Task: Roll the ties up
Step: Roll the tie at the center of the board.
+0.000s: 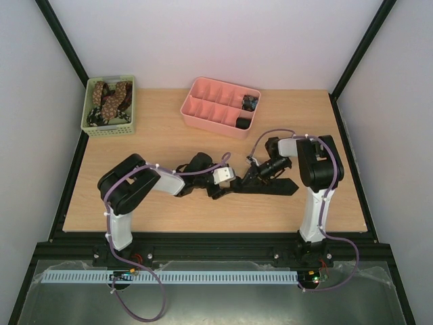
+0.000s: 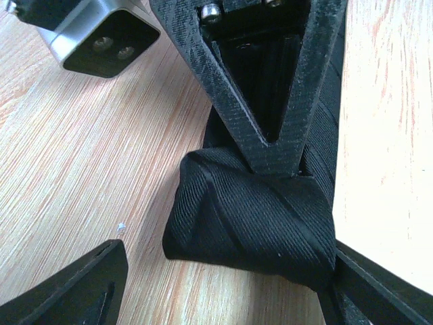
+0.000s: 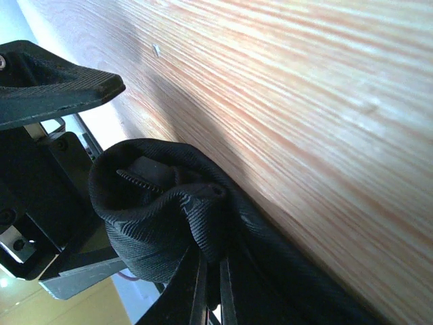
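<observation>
Lying on the wooden surface (image 1: 169,128), a black tie (image 1: 281,187) is being held at its rolled end (image 2: 250,217) by the right end effector (image 2: 270,145). That end effector is being kept clenched. Its two fingers are being pressed together and pushed into the middle of the rolled end, and the cloth is being wrapped around them.

The left end effector (image 2: 226,274) is being kept released, with its fingers (image 2: 74,291) spread wide on both sides of the rolled end. One finger is being kept well apart from the cloth. The other is being shown right beside it at the low corner, and whether it is touching cannot be told. So the rolled end is being kept between the open fingers of the left end effector and right at the tip of the right one.

The flat part of the black tie is being stretched along the surface, under the right end effector and back toward its own arm.

Far beyond the left end effector, a green basket (image 1: 108,127) is being filled by brown spotted ties (image 1: 111,98). Far beyond the right end effector, two dark rolled ties (image 1: 242,122) are being kept in a pink tray (image 1: 203,112), each in its own compartment.
</observation>
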Tool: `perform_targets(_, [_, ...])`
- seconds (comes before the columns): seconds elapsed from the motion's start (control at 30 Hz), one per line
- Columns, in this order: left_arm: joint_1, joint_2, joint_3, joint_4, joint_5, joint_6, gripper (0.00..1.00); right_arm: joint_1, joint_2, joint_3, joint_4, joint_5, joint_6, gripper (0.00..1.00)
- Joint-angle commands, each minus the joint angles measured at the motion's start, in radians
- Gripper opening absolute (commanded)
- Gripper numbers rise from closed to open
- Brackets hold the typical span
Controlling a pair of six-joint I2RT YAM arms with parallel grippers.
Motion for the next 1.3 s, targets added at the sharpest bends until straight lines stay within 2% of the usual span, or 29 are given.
perform_targets(0.0, [-0.007,-0.001,-0.016,0.023,0.036,-0.012,0.80,-0.028,0.074,0.018,-0.074,0.204,-0.036,0.01])
perform_targets(0.27, [-0.019,0.093,0.066,0.053,0.078,0.003,0.79,-0.027,0.095,0.027,-0.073,0.255,-0.075,0.01])
perform_targets(0.43, [-0.021,0.117,0.101,0.038,0.094,-0.007,0.73,0.000,0.116,0.064,-0.065,0.269,-0.107,0.01])
perform_targets(0.5, [-0.021,0.108,0.097,0.023,0.096,-0.009,0.65,0.016,0.130,0.089,-0.059,0.272,-0.110,0.01])
perform_targets(0.6, [-0.021,0.076,0.064,-0.009,0.060,0.005,0.43,0.025,0.140,0.138,-0.066,0.267,-0.106,0.02])
perform_targets(0.67, [-0.021,0.048,0.027,-0.030,0.023,0.025,0.38,0.023,0.120,0.155,-0.075,0.269,-0.110,0.10])
perform_targets(0.8, [-0.021,0.017,-0.027,-0.077,-0.027,0.044,0.36,0.020,0.025,0.157,-0.121,0.215,-0.107,0.32])
perform_targets(0.9, [-0.022,0.021,-0.025,-0.106,-0.047,0.039,0.36,0.025,-0.043,0.139,-0.144,0.128,-0.080,0.43])
perform_targets(1.03, [-0.028,0.027,-0.014,-0.109,-0.056,0.036,0.36,0.072,-0.085,0.116,-0.115,0.089,-0.018,0.46])
perform_targets(1.27, [-0.035,0.036,-0.007,-0.116,-0.065,0.051,0.36,0.110,-0.028,0.112,-0.029,0.181,0.043,0.38])
